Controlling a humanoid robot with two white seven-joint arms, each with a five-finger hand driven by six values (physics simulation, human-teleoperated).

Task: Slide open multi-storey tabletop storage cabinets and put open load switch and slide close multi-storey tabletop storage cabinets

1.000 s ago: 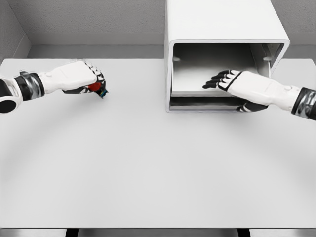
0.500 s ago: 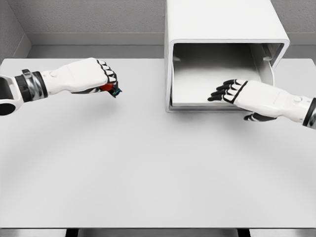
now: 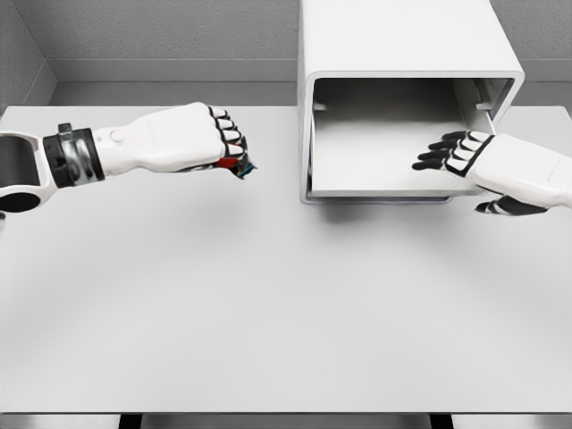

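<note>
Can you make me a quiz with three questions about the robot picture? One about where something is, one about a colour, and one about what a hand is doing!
1. Where is the cabinet on the table?
A. at the back, right of the middle
B. front left corner
C. on the floor

2. What colour shows on the load switch?
A. yellow
B. red
C. purple

3. What is the left hand doing?
A. lying flat and empty
B. pushing the cabinet
C. holding the load switch in curled fingers

Answers:
1 A, the cabinet stands at the table's far edge, toward the right.
2 B, red peeks out beneath the fingers.
3 C, the fingers are closed around it, away from the cabinet.
</note>
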